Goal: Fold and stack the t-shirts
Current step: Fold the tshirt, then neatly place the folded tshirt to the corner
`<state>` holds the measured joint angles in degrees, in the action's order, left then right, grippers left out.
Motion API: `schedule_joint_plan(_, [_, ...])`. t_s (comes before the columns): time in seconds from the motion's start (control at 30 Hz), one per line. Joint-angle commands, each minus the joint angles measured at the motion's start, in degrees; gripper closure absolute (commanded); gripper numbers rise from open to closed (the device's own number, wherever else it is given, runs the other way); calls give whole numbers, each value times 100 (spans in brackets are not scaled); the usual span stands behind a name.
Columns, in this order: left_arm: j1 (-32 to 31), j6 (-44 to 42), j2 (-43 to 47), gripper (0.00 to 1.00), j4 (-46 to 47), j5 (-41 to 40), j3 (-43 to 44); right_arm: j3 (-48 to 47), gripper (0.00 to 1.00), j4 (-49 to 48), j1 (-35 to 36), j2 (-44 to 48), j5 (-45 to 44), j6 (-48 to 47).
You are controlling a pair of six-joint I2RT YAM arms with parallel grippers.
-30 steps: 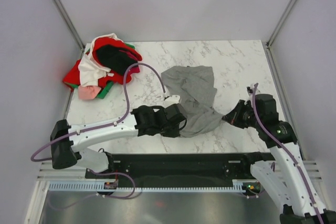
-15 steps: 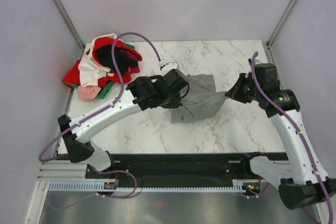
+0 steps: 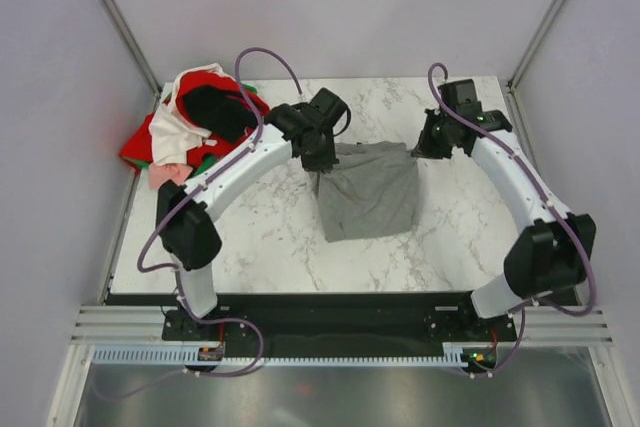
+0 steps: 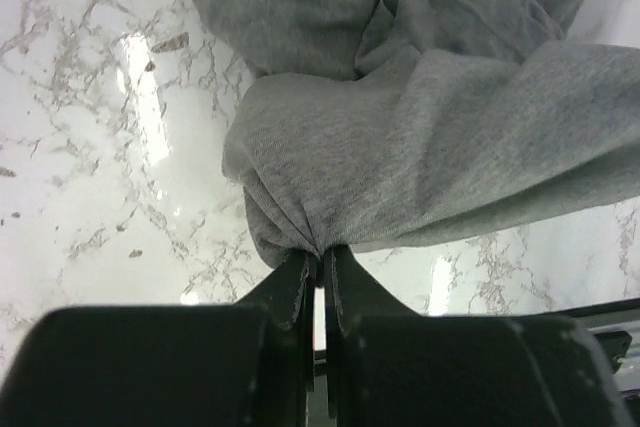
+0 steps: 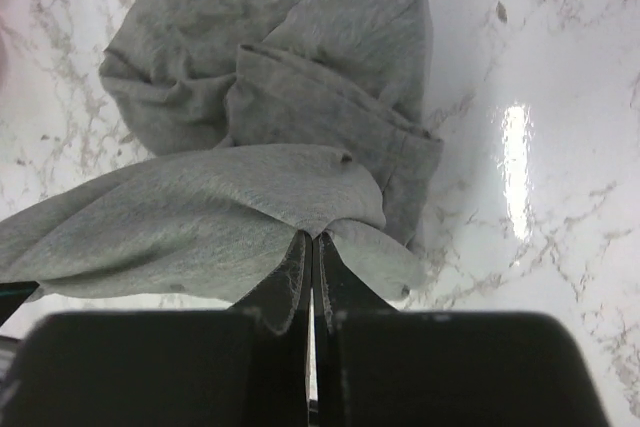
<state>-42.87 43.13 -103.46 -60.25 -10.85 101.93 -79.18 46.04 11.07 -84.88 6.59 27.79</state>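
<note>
The heather-grey t-shirt (image 3: 370, 197) hangs in the middle of the marble table (image 3: 460, 237), stretched between both grippers along its far edge. My left gripper (image 3: 322, 161) is shut on the shirt's left corner, where the cloth (image 4: 400, 147) bunches at the fingertips (image 4: 300, 272). My right gripper (image 3: 418, 147) is shut on the right corner, with grey fabric (image 5: 200, 207) draping from the pinch. The shirt's lower part lies crumpled on the table. The other t-shirts (image 3: 195, 127) lie in a heap at the back left, in red, white, black, pink and green.
White walls and metal posts enclose the table at the back and sides. The heap of shirts overhangs the table's left edge (image 3: 135, 162). Bare marble shows in front of and to the right of the grey shirt.
Both arms have swung toward the far side of the table. They carried the grey shirt's edge along, and it now hangs spread between them.
</note>
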Motion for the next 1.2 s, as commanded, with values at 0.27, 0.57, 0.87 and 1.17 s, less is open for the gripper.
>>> schedule_joint_plan(0.27, [1676, -1431, -3592, 13, 120, 1261, 3480, -2882, 24, -447, -43, -3840, -588, -213])
schedule_joint_plan(0.57, [1800, -1431, -2505, 12, 417, 814, 2413, -2008, 14, -833, -105, -2554, -624, -204])
schedule_joint_plan(0.87, [1432, -1211, -809, 20, 1911, 1059, -576, 533, 12, -2108, -131, -1549, 790, -511])
schedule_joint_plan(1.17, [913, -842, 612, 22, 2334, 857, -2360, 1256, 2, -2600, -140, -1575, 1370, -723])
